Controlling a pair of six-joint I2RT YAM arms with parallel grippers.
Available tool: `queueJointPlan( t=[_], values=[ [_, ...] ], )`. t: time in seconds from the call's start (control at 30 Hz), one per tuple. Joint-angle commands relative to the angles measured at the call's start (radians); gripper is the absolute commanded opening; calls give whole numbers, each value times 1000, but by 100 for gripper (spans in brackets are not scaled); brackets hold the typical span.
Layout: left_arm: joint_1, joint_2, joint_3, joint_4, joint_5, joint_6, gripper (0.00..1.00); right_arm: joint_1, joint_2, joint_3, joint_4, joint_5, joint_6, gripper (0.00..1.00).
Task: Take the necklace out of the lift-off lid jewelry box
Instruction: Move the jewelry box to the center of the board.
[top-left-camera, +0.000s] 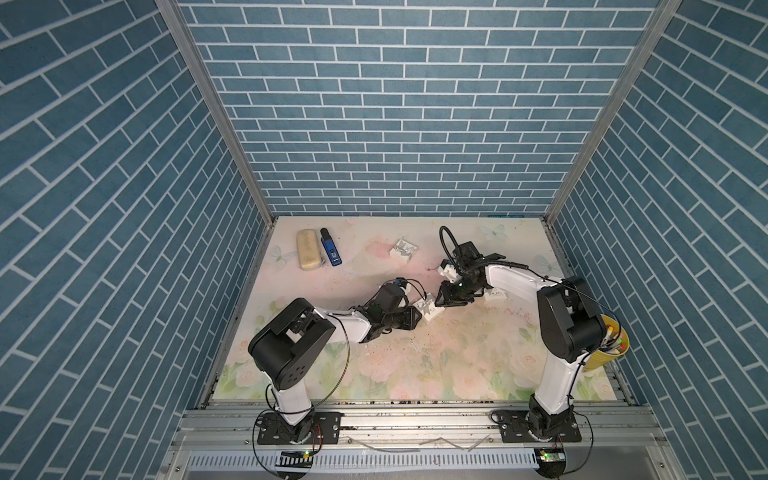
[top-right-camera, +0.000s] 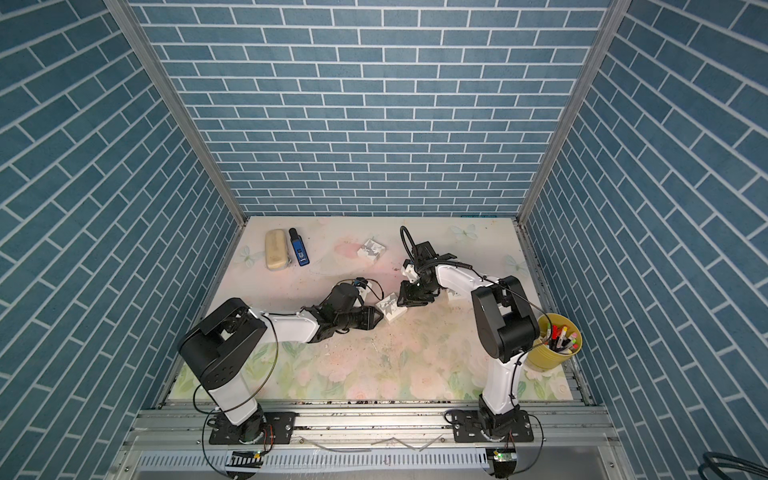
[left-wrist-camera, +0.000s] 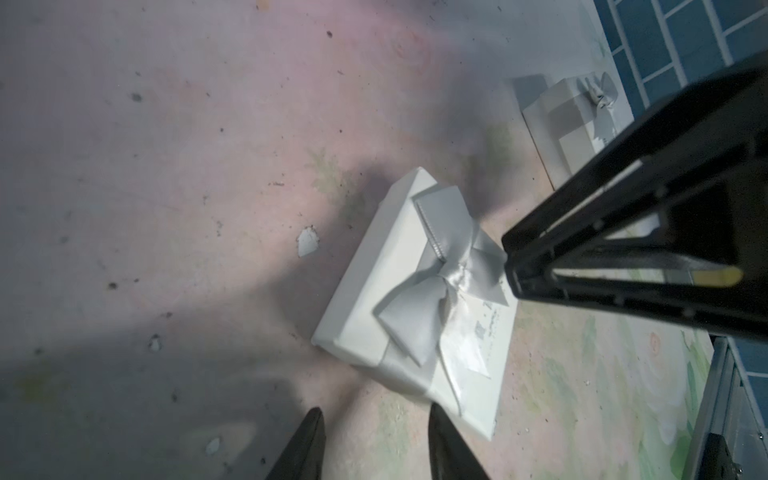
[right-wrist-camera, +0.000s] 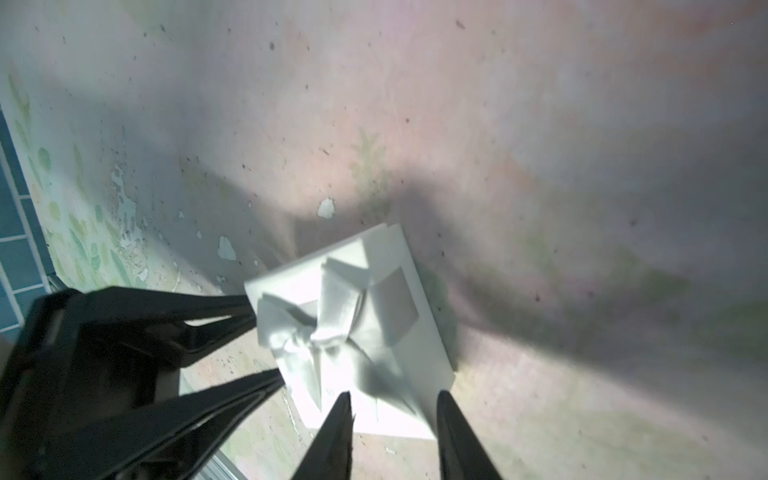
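A white lift-off lid jewelry box (top-left-camera: 428, 309) (top-right-camera: 390, 309) with a grey ribbon bow lies mid-table, its lid on. The necklace is hidden. My left gripper (top-left-camera: 417, 320) (left-wrist-camera: 374, 415) is open at the box's near-left side; bare table shows between its fingers, and the box (left-wrist-camera: 415, 299) lies just ahead of them. My right gripper (top-left-camera: 442, 303) (right-wrist-camera: 392, 397) is open at the opposite corner. Its fingertips hover over the edge of the box (right-wrist-camera: 374, 324), one above the lid and one beside the corner. In the right wrist view, the left fingers (right-wrist-camera: 216, 316) reach the box's side.
A second white bowed box (top-left-camera: 403, 250) sits at the back centre. A third (top-left-camera: 494, 295) (left-wrist-camera: 573, 120) lies behind the right arm. A beige case (top-left-camera: 309, 249) and a blue device (top-left-camera: 331, 247) lie back left. A yellow cup of pens (top-right-camera: 555, 347) stands at the right edge.
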Motion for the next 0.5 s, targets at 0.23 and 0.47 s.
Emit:
queueJointPlan(
  t=[0.23,0.47],
  values=[
    [21,-144,21,-240,-157,148,65,64,-111,51,-142,287,-86,76],
    [100,-278,-38,-358,-214,188,88,151,-38,118,-150,339,-78,99]
  ],
)
